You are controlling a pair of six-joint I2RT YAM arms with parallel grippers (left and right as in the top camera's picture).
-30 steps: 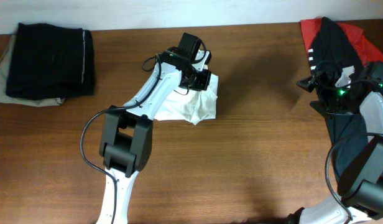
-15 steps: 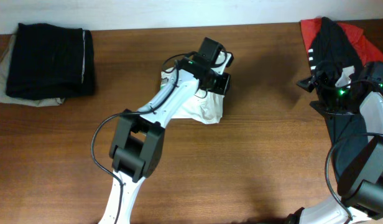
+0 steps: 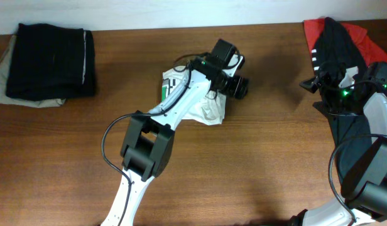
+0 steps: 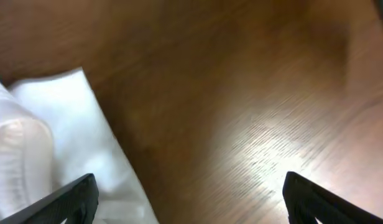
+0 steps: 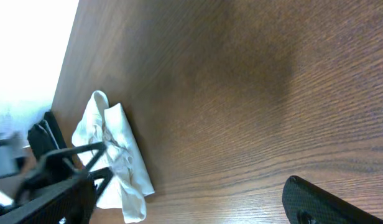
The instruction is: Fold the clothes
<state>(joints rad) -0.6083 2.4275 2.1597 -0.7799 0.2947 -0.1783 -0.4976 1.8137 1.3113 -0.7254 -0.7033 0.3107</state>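
The white T-shirt [image 3: 209,112] lies bunched in a small heap at the table's middle, a bit of its green-and-black print [image 3: 171,84] showing on the left. My left gripper [image 3: 239,86] hovers at the heap's right edge, open and empty. In the left wrist view the white T-shirt [image 4: 55,149] lies under the left fingertip [image 4: 76,198] and bare wood fills the gap of the left gripper [image 4: 191,208]. My right gripper [image 3: 306,83] stands open at the far right beside the black-and-red garment [image 3: 337,39]. The right gripper [image 5: 188,208] is empty, with the white T-shirt [image 5: 117,158] far off.
A folded black stack [image 3: 52,58] rests on a beige cloth [image 3: 0,78] at the back left. The left arm [image 3: 181,100] reaches over the heap from the front. The table's back edge [image 3: 149,28] runs just behind.
The left gripper slid right across the table, pulling the white T-shirt along, then opened and let go of it. The right arm has not moved.
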